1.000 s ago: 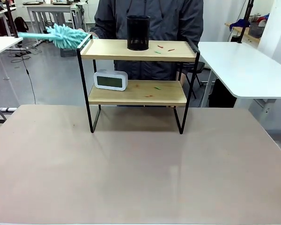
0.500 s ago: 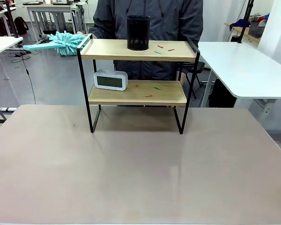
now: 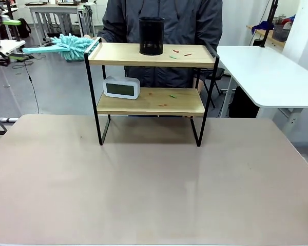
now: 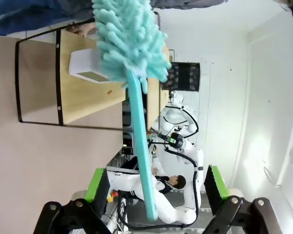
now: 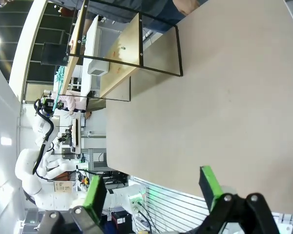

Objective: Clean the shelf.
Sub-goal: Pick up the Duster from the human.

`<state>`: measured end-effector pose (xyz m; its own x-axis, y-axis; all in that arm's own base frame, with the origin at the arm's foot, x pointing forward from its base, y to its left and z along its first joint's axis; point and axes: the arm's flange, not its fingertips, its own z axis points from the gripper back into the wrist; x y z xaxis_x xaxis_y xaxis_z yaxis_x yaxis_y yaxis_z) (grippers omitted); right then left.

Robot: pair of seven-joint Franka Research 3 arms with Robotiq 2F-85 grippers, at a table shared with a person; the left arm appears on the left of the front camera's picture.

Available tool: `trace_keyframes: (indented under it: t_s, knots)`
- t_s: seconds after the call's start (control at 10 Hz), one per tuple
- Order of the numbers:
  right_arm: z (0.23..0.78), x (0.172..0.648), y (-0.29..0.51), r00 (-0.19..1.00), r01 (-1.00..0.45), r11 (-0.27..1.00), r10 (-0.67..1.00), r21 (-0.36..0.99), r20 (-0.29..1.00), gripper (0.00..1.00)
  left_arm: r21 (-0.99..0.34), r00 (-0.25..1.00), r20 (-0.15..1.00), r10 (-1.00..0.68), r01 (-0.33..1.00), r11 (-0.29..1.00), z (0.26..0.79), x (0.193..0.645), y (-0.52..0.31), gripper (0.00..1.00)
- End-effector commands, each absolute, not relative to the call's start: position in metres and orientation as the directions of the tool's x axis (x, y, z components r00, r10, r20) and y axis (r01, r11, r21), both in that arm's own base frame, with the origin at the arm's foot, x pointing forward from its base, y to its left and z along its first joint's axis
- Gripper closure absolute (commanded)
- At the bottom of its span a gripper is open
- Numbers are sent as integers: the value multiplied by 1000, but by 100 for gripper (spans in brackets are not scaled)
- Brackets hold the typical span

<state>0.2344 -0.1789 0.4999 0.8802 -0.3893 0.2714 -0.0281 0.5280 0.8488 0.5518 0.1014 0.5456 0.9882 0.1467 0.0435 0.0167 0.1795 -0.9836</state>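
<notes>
The shelf point(image 3: 123, 54), a two-tier light-wood rack in a black metal frame, stands on the beige table's point(image 3: 143, 195) far side. A person point(image 3: 195, 20) presents a fluffy teal duster point(image 3: 72, 43) handle-first, evidently for handover. The left gripper point(image 4: 154, 187) is fully spread about the handle tip, gripping nothing, and the right gripper point(image 5: 151, 187) is likewise wide and empty.

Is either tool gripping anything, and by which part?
Neither: left tool and right tool are open. The teal fluffy duster's handle tip sits between the left tool's green pads, ungripped; a person's hand holds its head end.

Front camera facing shelf point(image 3: 124, 54), both wrist cameras rolled, sharing shelf
</notes>
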Motion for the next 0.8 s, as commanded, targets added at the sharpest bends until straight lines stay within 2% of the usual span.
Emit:
trace_keyframes:
  t_s: [0.0, 0.3, 0.5, 0.6, 0.7]
  knots:
    - [502, 236, -179, 873, -64, 519, -385, 852, 300, 0, -986, 994, 1, 110, -18, 166, 543, 568, 82, 0]
    - [502, 236, -179, 873, -64, 519, -385, 852, 300, 0, -987, 990, -40, 136, -60, 147, 529, 573, 59, 0]
    - [502, 236, -179, 873, -64, 519, -385, 852, 300, 0, -984, 984, -10, 180, -42, 176, 528, 568, 54, 0]
    - [502, 236, -179, 873, -64, 519, -385, 852, 300, 0, -979, 987, 6, 159, -27, 204, 527, 564, 51, 58]
    - [502, 236, -179, 873, -64, 519, -385, 852, 300, 0, -978, 987, 11, 158, -22, 209, 527, 563, 50, 58]
